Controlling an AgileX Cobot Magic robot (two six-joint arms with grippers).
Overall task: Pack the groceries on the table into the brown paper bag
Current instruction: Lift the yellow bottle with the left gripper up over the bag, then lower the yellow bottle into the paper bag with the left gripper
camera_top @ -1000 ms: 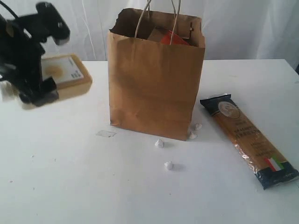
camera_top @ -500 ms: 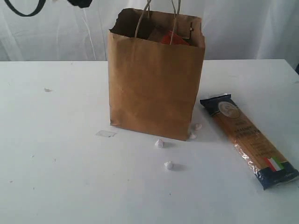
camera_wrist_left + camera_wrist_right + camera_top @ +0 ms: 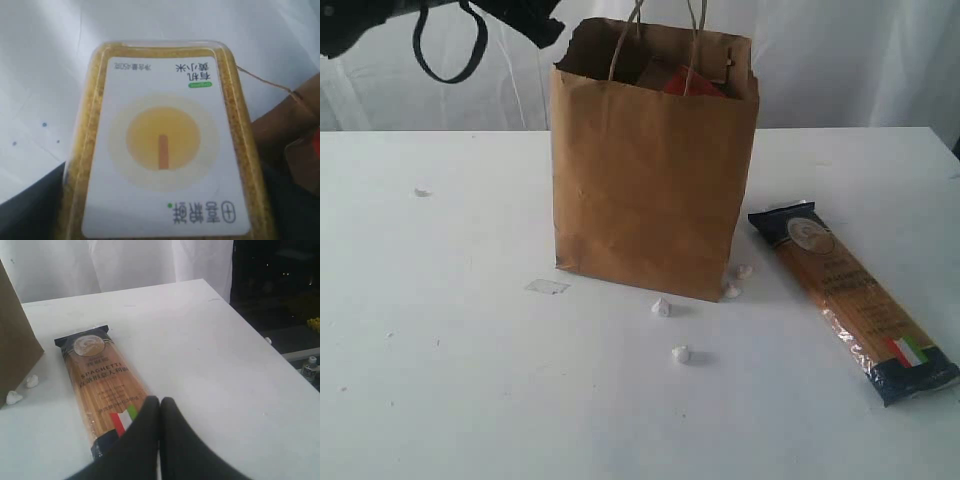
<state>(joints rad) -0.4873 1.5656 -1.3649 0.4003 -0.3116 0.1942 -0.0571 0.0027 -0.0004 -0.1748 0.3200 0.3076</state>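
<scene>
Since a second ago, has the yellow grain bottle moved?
Yes, upward. The yellow grain bottle hung left of the brown paper bag, at mid-height; now it is out of the exterior view, near its rim.

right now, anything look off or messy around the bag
Yes. Small white lumps lie scattered on the table beside the bag, like spilled crumbs, and the bag's rim is ragged.

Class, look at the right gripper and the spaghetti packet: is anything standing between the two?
Nothing visible does. The right gripper, jaws shut, hangs just by the flag end of the spaghetti packet, which lies flat on the white table; no other object sits between them.
</scene>
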